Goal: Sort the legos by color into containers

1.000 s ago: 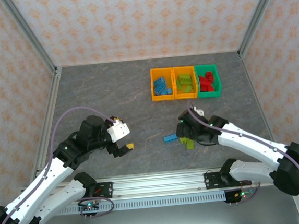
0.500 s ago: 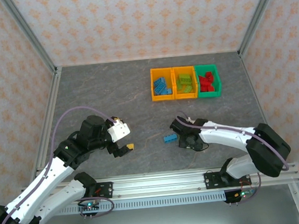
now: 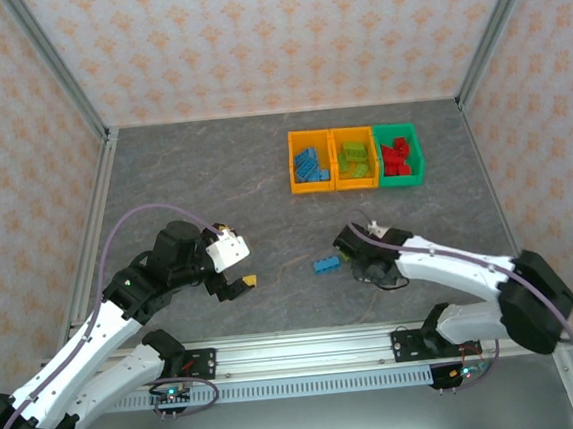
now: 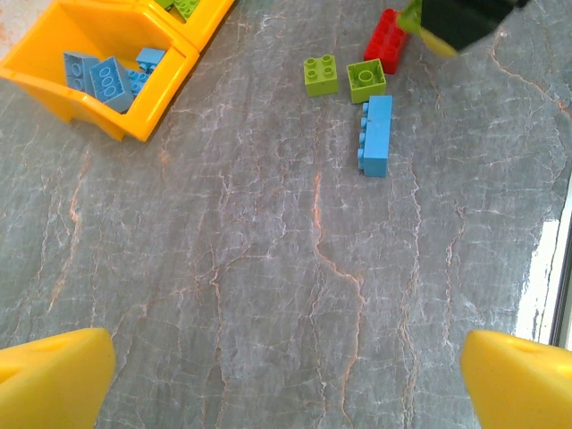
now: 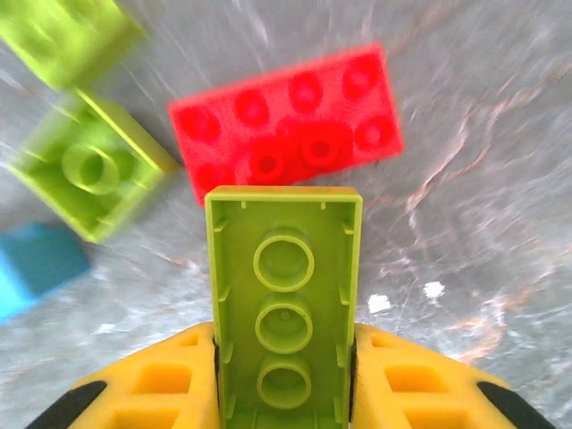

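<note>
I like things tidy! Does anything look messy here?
A red brick, a blue brick and two lime bricks lie loose on the table, outside the bins. The right gripper holds another lime brick, hollow side showing.

A grey veined tabletop is sitting between patterned walls, metal posts are rising at its far corners.

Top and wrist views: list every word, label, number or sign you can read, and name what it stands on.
No text can be read anywhere.
red brick: stud marks, if any, too blurred to read.
green brick in the right gripper: plain underside, no writing.
bins: no labels.
</note>
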{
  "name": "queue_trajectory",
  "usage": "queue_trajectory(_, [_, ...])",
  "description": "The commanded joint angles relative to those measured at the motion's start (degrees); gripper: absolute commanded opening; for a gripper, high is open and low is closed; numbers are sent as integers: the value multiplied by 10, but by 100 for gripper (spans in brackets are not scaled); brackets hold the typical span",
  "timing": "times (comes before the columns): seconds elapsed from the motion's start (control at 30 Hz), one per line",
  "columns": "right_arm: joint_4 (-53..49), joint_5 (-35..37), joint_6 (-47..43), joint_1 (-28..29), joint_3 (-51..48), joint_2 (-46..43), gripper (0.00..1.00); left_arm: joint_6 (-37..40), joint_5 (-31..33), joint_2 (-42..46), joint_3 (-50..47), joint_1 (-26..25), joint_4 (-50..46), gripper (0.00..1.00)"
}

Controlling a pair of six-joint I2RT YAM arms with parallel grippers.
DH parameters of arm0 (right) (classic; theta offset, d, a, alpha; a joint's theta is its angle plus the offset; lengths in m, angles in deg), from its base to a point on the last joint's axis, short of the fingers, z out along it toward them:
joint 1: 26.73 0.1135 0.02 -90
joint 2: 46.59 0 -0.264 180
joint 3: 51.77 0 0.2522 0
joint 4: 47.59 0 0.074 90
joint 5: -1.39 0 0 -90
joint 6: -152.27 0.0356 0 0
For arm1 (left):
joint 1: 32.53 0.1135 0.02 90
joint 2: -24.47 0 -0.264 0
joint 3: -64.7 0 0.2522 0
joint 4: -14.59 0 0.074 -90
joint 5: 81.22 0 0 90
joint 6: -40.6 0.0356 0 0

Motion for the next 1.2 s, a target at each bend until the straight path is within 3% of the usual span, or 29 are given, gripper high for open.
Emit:
queue_trajectory(0.0, [-23, 102, -45, -33, 71, -62, 29, -4, -7, 8, -4, 5, 16, 100])
queue_trajectory(0.17, [70, 69, -179, -159, 176, 13, 29, -4, -5, 11, -3, 6, 15, 100])
queue_trajectory(0.33, [113, 9, -249, -226, 318, 205, 29, -3, 7, 18, -5, 6, 13, 100])
queue_trajectory(0.53, [117, 10, -278, -269, 474, 402, 30, 0, 19, 24, -4, 5, 11, 100])
queue_trajectory(0.57, [104, 7, -274, -275, 502, 427, 35, 0, 19, 24, -4, 6, 11, 100])
queue_trajectory(0.63, [75, 1, -268, -283, 546, 454, 55, -1, 17, 24, -4, 6, 12, 100])
queue_trajectory(0.7, [62, -2, -266, -284, 561, 450, 66, -2, 16, 25, -4, 6, 11, 100])
queue_trajectory(0.77, [69, -16, -261, -281, 538, 416, 68, -2, 16, 26, -5, 6, 10, 100])
queue_trajectory(0.93, [79, -42, -245, -259, 413, 273, 68, -3, 16, 29, -6, 6, 12, 100])
queue_trajectory(1.17, [47, -58, -302, -170, 210, 68, 68, -3, 5, 23, -6, 7, 13, 100])
